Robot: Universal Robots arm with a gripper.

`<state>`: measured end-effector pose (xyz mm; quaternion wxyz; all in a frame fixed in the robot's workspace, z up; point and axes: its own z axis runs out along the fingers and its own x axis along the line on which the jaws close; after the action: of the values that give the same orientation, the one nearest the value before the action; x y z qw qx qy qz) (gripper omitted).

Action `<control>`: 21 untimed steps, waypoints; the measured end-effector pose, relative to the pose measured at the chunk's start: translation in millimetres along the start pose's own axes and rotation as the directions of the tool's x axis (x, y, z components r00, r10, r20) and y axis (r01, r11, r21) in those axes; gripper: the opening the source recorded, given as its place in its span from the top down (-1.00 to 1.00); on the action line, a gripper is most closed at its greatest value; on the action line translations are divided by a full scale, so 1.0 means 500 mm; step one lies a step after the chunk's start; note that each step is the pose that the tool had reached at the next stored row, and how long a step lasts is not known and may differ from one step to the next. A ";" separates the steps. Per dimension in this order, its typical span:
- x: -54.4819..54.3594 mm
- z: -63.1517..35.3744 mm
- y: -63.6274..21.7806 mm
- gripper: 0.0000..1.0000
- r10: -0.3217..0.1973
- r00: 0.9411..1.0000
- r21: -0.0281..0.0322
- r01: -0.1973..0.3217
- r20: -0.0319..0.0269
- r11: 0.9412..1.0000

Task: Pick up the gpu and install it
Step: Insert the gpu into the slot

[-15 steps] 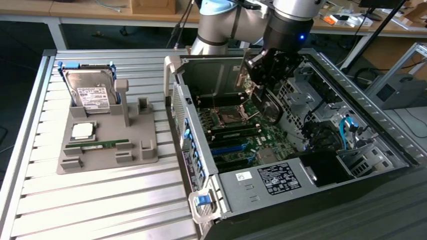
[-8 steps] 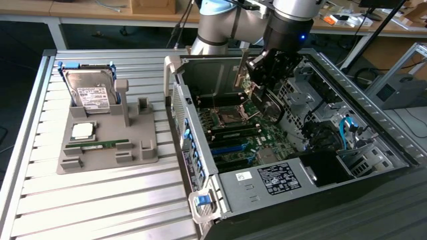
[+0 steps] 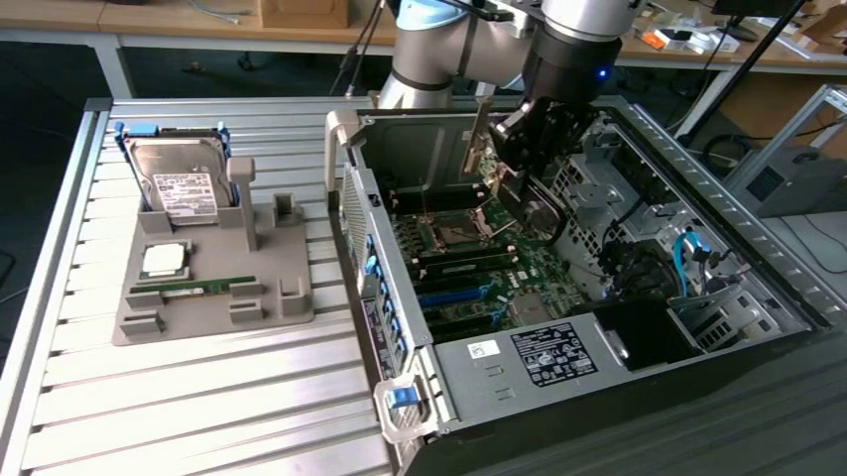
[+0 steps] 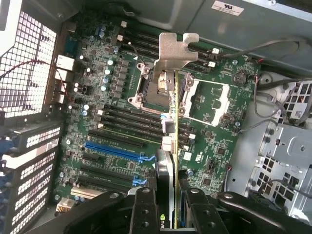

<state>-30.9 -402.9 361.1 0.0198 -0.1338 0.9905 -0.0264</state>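
One gpu (image 4: 165,170) in pincer (image 4: 169,201), connector edge pointing at motherboard (image 4: 117,97).

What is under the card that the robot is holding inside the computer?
Under the gpu, gripped in the end effector, lies the green motherboard: black slots, a blue slot, a processor socket. The strip of board directly beneath the card's edge is covered by it.

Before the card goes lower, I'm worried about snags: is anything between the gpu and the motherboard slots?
Nothing visible. The gripper holds the gpu edge-on above the motherboard. The blue slot lies bare, and the blue cable sits off to one side of the board.
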 end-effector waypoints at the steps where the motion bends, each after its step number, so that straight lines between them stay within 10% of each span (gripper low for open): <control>1: 0.000 0.000 0.000 0.47 -0.010 1.000 0.000 0.010 0.001 1.000; 21: 0.000 0.001 0.000 0.47 -0.126 0.992 -0.004 0.126 0.007 0.992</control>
<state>-30.9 -402.9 360.7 0.0214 -0.1964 0.9800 -0.0251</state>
